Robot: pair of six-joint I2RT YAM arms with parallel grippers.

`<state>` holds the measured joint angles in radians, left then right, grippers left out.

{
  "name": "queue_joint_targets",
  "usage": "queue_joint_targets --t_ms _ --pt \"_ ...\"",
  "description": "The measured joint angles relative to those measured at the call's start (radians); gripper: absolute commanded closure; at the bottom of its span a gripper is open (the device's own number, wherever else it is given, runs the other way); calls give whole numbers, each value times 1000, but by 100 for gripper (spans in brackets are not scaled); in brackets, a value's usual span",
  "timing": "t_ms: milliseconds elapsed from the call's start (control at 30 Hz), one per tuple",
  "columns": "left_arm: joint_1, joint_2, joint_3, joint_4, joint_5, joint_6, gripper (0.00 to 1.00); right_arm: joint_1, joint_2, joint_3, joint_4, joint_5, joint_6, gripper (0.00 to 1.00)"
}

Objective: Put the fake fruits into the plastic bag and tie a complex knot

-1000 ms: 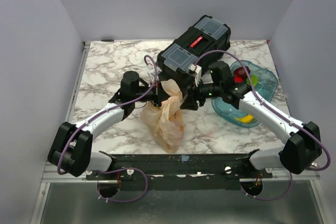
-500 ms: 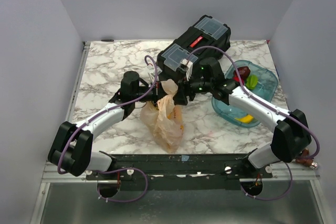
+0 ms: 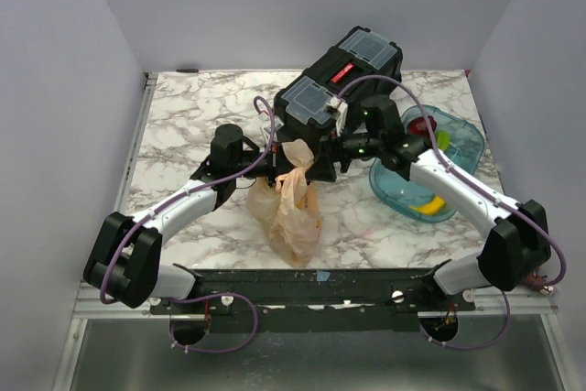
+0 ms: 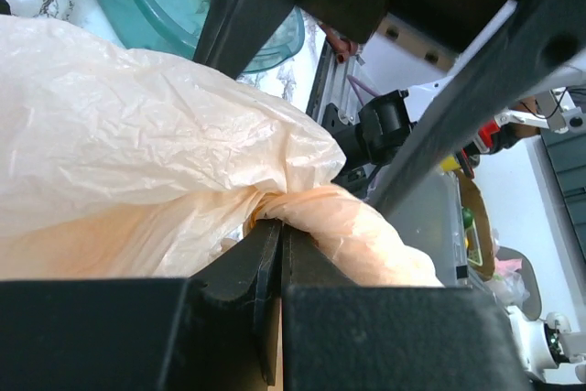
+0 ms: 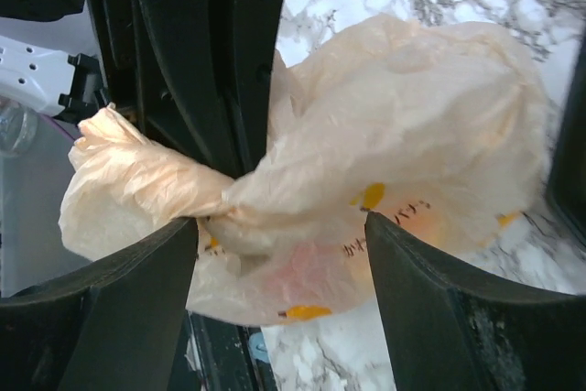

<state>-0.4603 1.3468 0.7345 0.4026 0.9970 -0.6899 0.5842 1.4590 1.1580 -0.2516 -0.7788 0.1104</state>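
Note:
The peach plastic bag (image 3: 295, 215) lies on the marble table in front of the toolbox, its top gathered into a twisted neck (image 5: 220, 200). Whether that neck is a knot I cannot tell. My left gripper (image 3: 275, 168) is shut on the bag's gathered plastic (image 4: 357, 231) from the left. My right gripper (image 3: 322, 162) stands open on the right, its fingers (image 5: 137, 290) straddling the bag (image 5: 412, 125) without pinching it. A reddish blur shows through the bag's skin. Fake fruits lie in the blue tray: a red one (image 3: 421, 124), a green one (image 3: 442, 140) and a yellow banana (image 3: 430, 207).
The black toolbox (image 3: 343, 75) stands diagonally just behind both grippers. The translucent blue tray (image 3: 389, 191) sits right of the bag, under the right arm. The marble table (image 3: 183, 116) ends at a black rail along the near edge.
My right gripper's jaws have spread wider around the bag's top, and the right arm has shifted slightly. The left gripper has kept its grip in place.

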Motion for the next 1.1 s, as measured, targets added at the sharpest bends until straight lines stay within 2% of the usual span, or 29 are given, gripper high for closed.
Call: queue_joint_targets --t_ms 100,233,367,600,933,1033,1100 --pt "0 0 0 0 3 -1 100 -50 -54 0 -58 -16 -29 28" --pt "0 8 0 0 7 -3 100 -70 -124 -3 -127 -32 -69 47" --pt "0 13 0 0 8 -4 100 -68 -146 -36 -155 -51 -101 56" --pt "0 14 0 0 9 -4 100 -68 -104 -100 -146 -61 -83 56" --pt "0 16 0 1 10 -5 100 -61 -51 -106 -14 -121 8 54" --pt "0 19 0 5 10 -8 100 -55 -45 -106 12 -140 20 58" --pt "0 22 0 11 10 -13 100 -51 -39 -105 23 -154 22 65"
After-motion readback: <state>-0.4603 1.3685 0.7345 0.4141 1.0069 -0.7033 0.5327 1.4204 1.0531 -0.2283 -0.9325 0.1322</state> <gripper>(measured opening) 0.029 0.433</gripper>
